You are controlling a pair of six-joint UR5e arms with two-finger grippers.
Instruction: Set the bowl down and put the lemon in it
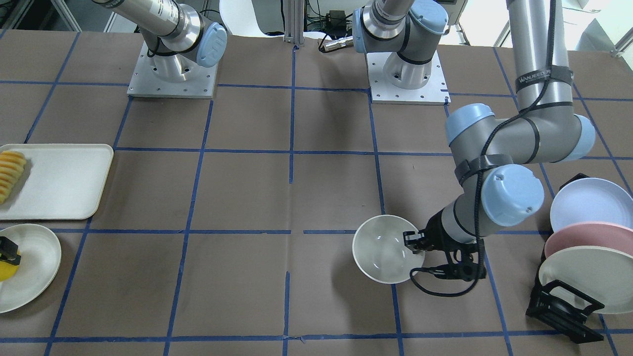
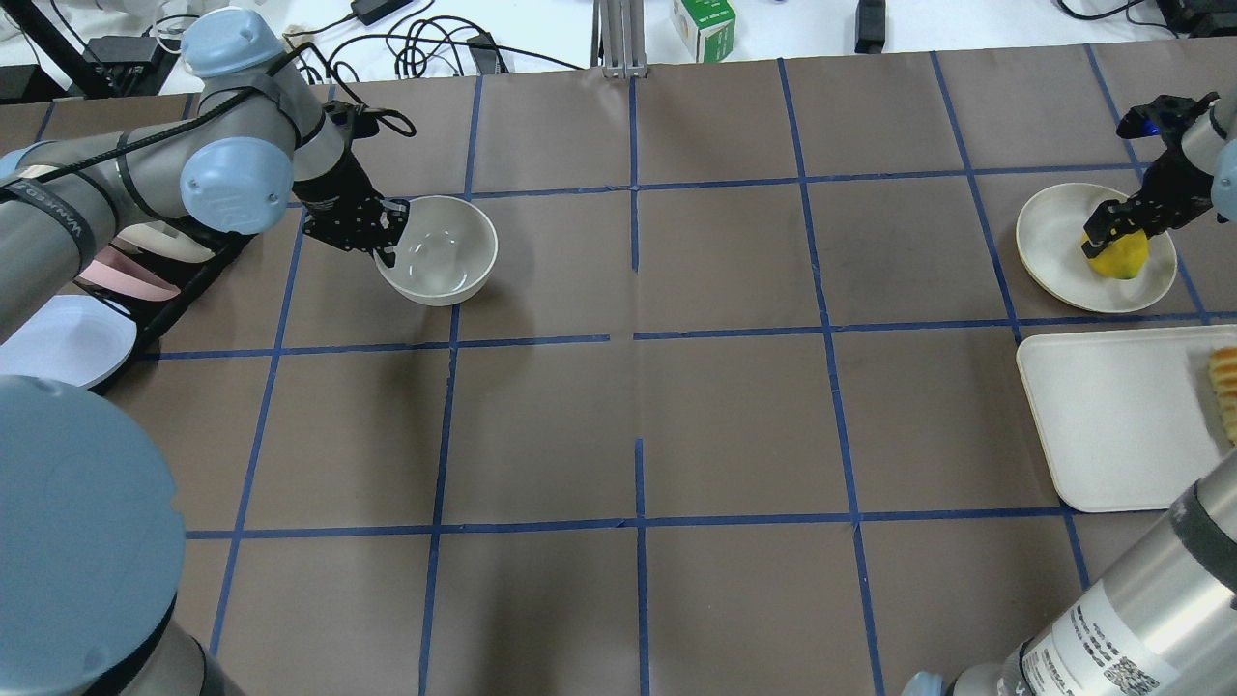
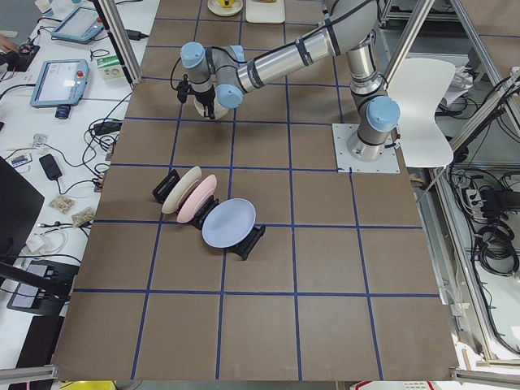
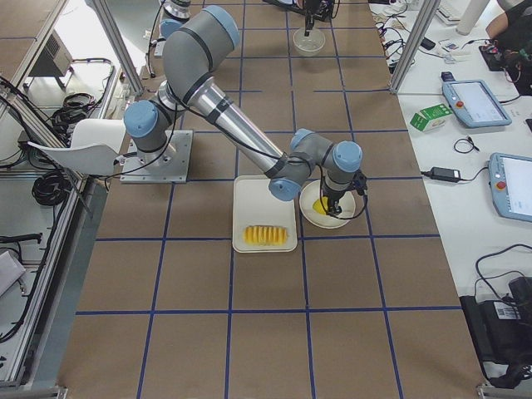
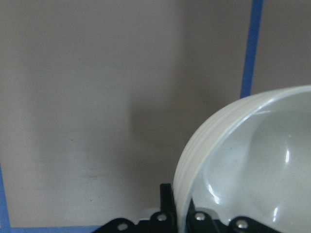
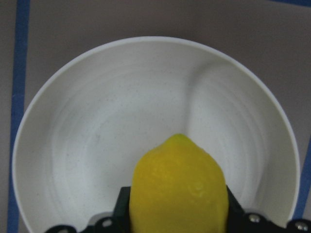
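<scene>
The off-white bowl point(image 1: 383, 249) is on the robot's left side of the table, upright and low; I cannot tell whether it rests on the table. It also shows in the overhead view point(image 2: 440, 251) and the left wrist view point(image 5: 252, 160). My left gripper point(image 1: 415, 242) point(image 2: 387, 232) is shut on the bowl's rim, one finger inside and one outside. The yellow lemon point(image 2: 1121, 253) point(image 6: 179, 189) point(image 1: 7, 271) is over a shallow white plate point(image 2: 1053, 232) point(image 6: 97, 121) at the far right. My right gripper point(image 2: 1111, 232) is shut on the lemon, a finger on either side.
A black rack with pastel plates point(image 1: 583, 247) point(image 2: 87, 290) stands close beside the left arm. A white tray point(image 1: 64, 180) point(image 2: 1111, 416) with a ridged golden-brown bread roll lies next to the shallow plate. Both arm bases stand at the robot's edge of the table.
</scene>
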